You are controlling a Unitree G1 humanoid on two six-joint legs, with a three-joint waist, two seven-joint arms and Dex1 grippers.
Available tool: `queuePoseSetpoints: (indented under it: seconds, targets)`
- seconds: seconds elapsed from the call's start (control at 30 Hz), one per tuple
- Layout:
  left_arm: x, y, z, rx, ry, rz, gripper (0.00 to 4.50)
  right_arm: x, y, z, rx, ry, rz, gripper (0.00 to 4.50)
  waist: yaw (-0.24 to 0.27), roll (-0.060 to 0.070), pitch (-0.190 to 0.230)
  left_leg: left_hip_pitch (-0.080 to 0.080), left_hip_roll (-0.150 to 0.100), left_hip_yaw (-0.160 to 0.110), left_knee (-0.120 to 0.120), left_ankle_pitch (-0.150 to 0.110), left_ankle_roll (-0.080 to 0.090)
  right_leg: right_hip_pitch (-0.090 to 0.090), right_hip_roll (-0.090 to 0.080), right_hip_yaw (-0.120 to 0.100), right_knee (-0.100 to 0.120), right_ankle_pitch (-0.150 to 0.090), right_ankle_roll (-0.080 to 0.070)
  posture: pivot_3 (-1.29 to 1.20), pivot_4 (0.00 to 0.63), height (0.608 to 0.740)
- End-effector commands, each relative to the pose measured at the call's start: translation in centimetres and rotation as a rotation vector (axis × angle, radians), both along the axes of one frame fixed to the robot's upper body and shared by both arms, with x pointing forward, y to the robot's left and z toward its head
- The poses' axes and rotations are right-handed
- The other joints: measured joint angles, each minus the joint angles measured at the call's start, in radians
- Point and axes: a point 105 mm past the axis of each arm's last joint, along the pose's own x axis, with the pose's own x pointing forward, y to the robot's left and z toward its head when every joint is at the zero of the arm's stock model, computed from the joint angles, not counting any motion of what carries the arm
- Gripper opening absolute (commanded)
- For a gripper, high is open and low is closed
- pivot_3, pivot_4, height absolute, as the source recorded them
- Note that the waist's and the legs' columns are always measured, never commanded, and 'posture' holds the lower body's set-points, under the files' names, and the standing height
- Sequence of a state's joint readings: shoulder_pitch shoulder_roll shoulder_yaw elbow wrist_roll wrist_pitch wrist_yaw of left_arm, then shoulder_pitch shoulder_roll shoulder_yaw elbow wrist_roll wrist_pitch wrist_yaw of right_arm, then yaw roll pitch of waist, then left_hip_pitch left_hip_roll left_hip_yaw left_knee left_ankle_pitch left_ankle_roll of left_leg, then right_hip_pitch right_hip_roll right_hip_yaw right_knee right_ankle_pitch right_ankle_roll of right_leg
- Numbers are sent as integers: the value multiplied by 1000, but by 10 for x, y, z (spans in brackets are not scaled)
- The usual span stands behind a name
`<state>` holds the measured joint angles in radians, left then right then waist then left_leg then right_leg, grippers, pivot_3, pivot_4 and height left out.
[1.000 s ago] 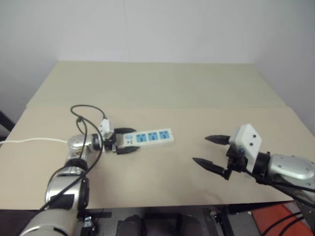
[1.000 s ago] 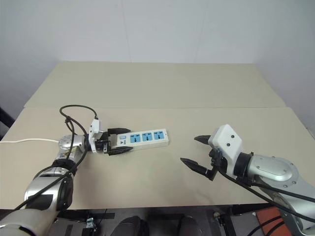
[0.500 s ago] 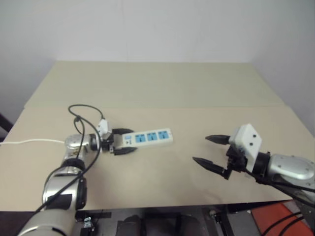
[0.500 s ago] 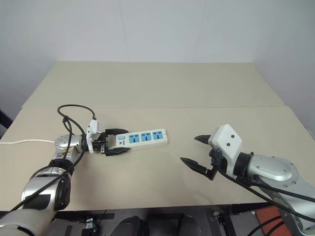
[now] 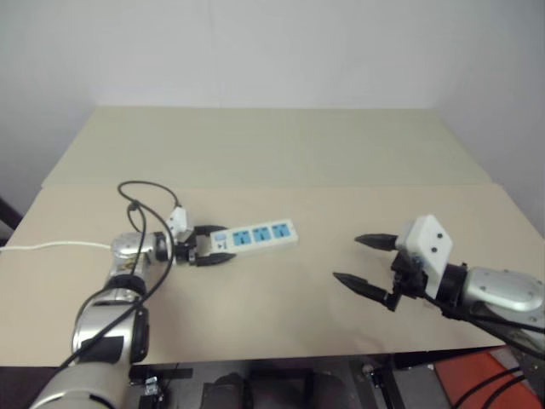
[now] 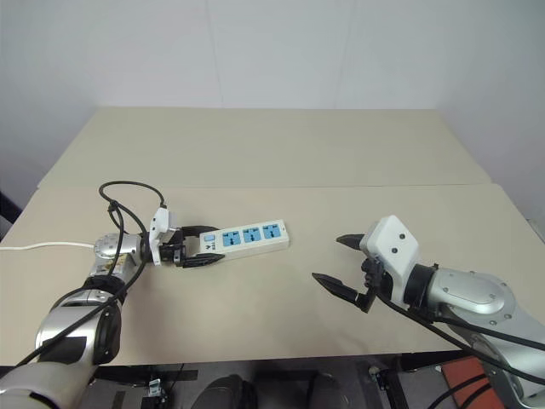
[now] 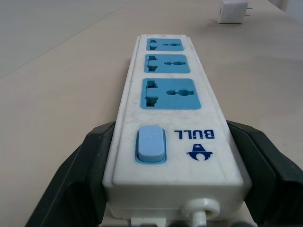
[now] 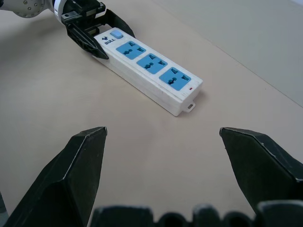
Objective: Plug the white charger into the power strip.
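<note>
The power strip [image 5: 260,233] lies flat on the table, a white bar with three blue sockets and a blue switch [image 7: 150,144] at its left end. My left gripper [image 5: 228,244] is shut on that switch end, a black finger [image 7: 78,179] pressed against each long side. In the left wrist view the white charger [image 7: 232,10] stands on the table well beyond the strip's far end, prongs sideways. My right gripper [image 5: 347,259] hovers open to the right of the strip, nothing between its fingers [image 8: 71,175].
The strip's thin white cord [image 5: 51,245] runs off the left edge of the beige table [image 5: 281,315]. A black cable [image 5: 140,192] loops above my left wrist. A seam [image 5: 341,186] joins this table to a second one behind.
My left gripper's fingers have drawn in against the sides of the power strip, which has shifted slightly. The right arm has stayed still.
</note>
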<state>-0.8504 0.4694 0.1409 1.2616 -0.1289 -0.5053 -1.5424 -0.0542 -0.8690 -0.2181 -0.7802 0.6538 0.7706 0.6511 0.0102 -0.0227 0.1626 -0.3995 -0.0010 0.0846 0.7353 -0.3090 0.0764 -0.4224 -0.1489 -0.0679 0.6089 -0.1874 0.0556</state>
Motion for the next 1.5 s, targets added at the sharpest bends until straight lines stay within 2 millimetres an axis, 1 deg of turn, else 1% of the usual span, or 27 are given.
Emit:
queuePoseSetpoints:
  seconds: [0.03, 0.23, 0.33, 0.4, 0.5, 0.6, 0.73, 0.8, 0.93, 1.0, 1.1, 1.2, 1.33, 1.5]
  targets:
    - [-4, 7, -12, 16, 41, 29, 3274, -3, 2, 6, 8, -27, 13, 4500, 0, 0, 0, 0, 0, 0, 0, 0, 0, 0, 0, 0, 0, 0, 0, 0, 150, 740]
    - [-8, 3, -6, -3, 26, -31, 3274, -3, 3, 7, 8, -24, 16, 4500, -1, 0, 0, 0, 0, 0, 0, 0, 0, 0, 0, 0, 0, 0, 0, 0, 150, 740]
    - [-10, -2, -4, 2, 9, -72, 3274, -3, -2, 8, -1, -16, 11, 4500, 0, 0, 0, -1, 0, 0, 0, 0, 0, 0, 0, 0, -1, 0, 0, 0, 150, 740]
    - [-10, -6, -4, 10, -1, -90, 3274, -1, -11, 9, -20, 17, -6, 4500, 0, 0, 0, -1, 0, 0, 0, 0, 0, -1, 0, 0, -1, 0, 0, 0, 150, 740]
    - [-13, -9, -7, 47, -10, -120, 3274, 3, -30, 9, -100, 118, -63, 4500, 2, 0, 0, -1, 0, 0, 0, 0, 0, 0, 0, 0, -1, 0, 0, 0, 150, 740]
    - [-16, -12, -9, 96, -36, -155, 3274, 12, -49, 18, -125, 200, -151, 4500, 1, 0, 0, -1, 0, 0, 0, -2, 4, 0, -1, 0, -1, 0, 0, 0, 150, 740]
    - [-16, -26, -4, 56, -88, -186, 3274, 34, -82, 30, -139, 320, -387, 4500, 3, 0, 0, -1, 0, 0, 0, -2, 3, -2, -3, 0, -3, 0, 0, 0, 150, 740]
    - [-17, -31, -4, 49, -101, -200, 3274, 41, -91, 34, -134, 355, -457, 4500, 5, 0, 0, -2, 0, 0, 0, -1, 2, -2, -4, -1, -7, 0, 0, 0, 150, 740]
    - [-20, -40, -6, 54, -124, -236, 3274, 51, -108, 34, -191, 375, -574, 4500, 5, 1, -1, -5, -1, 0, -1, -1, 1, -3, -5, -2, -10, 1, 0, 0, 150, 740]
    - [-23, -44, -8, 48, -127, -253, 3274, 52, -116, 28, -245, 427, -624, 4500, 5, 2, -1, -6, -1, 0, -1, -1, 1, -3, -5, -2, -12, 2, 2, 0, 150, 740]
    - [-26, -48, -12, 54, -130, -274, 3274, 53, -121, 21, -281, 495, -656, 4500, 2, 3, -2, -7, -2, 1, -1, -1, 2, -3, -5, -2, -14, 3, 3, 0, 150, 740]
    - [-28, -52, -13, 46, -131, -291, 3274, 55, -122, 13, -281, 572, -676, 4500, 2, 4, -2, -7, -2, 1, 0, -2, 3, -3, -5, -1, -15, 4, 4, 0, 150, 740]
    - [-30, -54, -13, 49, -133, -304, 3274, 60, -120, 11, -270, 615, -678, 4500, 2, 5, -3, -7, -2, 1, 0, -2, 3, -3, -5, -1, -15, 4, 4, 0, 150, 740]
    - [-31, -58, -14, 44, -132, -318, 3274, 65, -118, 3, -296, 648, -663, 4500, 3, 6, -3, -7, -2, 1, 0, -2, 3, -3, -5, -1, -14, 4, 4, 0, 150, 740]
